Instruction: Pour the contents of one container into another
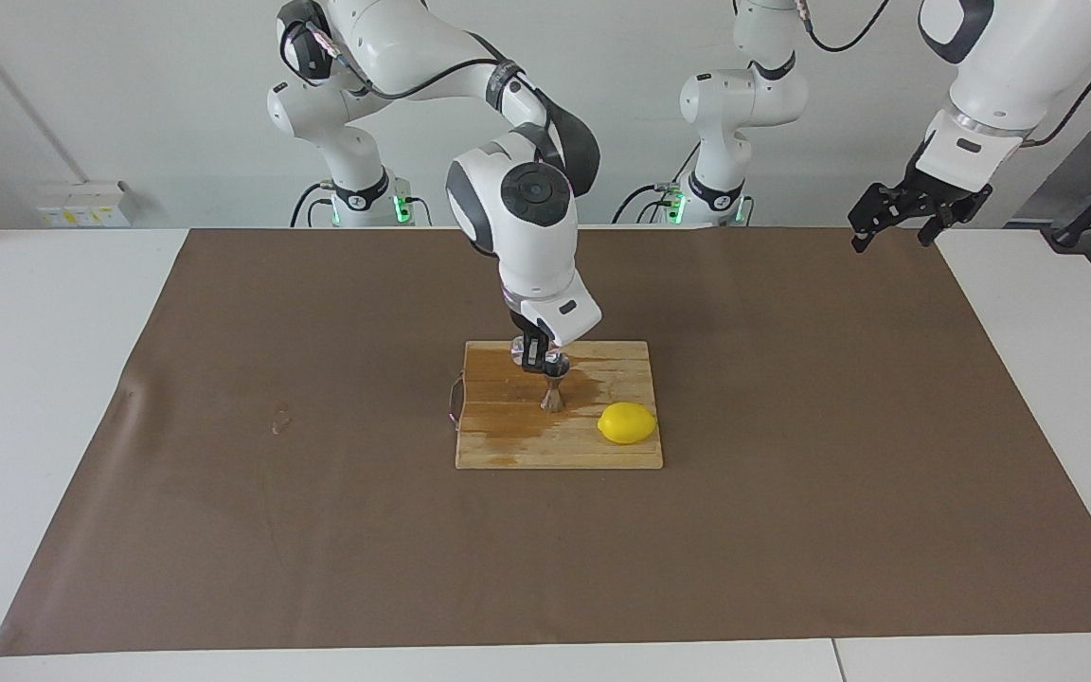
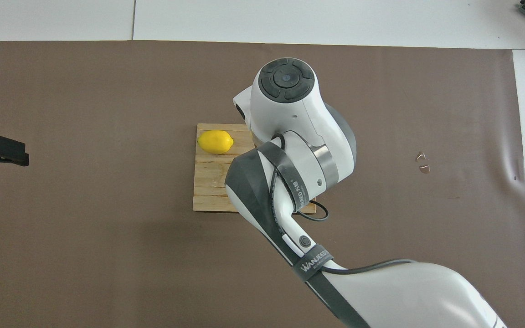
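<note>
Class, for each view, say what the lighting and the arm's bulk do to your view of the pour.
Facing view: even light, soft shadows; the right gripper holds the glass cup over the jigger, the wet board dark-stained. Overhead view: the right arm hides both, leaving lemon and a broad shadow on the mat.

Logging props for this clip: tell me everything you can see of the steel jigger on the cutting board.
The jigger is a small silvery metal measure, two cones joined at a narrow waist. It stands upright near the middle of the wooden cutting board, on a dark wet-looking patch, beside the lemon and slightly nearer to the robots. The right gripper, shut on a tiny clear glass cup, is right at its upper rim. The overhead view hides it under the arm.
</note>
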Controlling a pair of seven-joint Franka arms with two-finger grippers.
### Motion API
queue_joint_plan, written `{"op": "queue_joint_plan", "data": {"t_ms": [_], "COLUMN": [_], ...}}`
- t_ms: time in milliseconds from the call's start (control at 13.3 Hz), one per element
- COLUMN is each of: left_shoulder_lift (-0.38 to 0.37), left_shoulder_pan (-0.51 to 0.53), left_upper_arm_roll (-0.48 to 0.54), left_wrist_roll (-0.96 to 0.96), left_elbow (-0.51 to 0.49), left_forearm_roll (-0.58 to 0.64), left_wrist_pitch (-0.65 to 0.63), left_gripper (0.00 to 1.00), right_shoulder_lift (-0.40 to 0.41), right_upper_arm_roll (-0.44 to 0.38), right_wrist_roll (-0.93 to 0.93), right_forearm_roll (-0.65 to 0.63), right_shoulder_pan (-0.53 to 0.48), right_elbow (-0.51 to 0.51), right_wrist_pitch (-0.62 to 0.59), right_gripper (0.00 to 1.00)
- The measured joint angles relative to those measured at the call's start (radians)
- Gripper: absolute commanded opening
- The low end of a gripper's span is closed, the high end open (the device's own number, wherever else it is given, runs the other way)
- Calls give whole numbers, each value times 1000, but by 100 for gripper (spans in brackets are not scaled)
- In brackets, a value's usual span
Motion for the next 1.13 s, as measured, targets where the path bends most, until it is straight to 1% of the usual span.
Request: {"op": "queue_joint_plan", "data": {"t_ms": [377, 754, 1131], "left_shoulder_lift": [0, 0, 0], "left_shoulder_pan": [0, 0, 0], "left_upper_arm_roll": [0, 0, 0], "left_wrist_roll": [0, 0, 0], "left_elbow": [0, 0, 0], "left_forearm_roll": [0, 0, 0], "left_wrist_pitch": [0, 0, 0], "left_gripper": [100, 100, 100], "right_shoulder_lift": [1, 1, 2], "right_upper_arm_roll": [0, 0, 0], "right_wrist_roll": [64, 134, 145], "right_forearm_roll": [-3, -5, -8], "right_shoulder_pan": [7, 9, 9], "right_elbow": [2, 3, 4], "right_wrist_pitch": [-7, -12, -12], "right_gripper": [18, 18, 16]}}
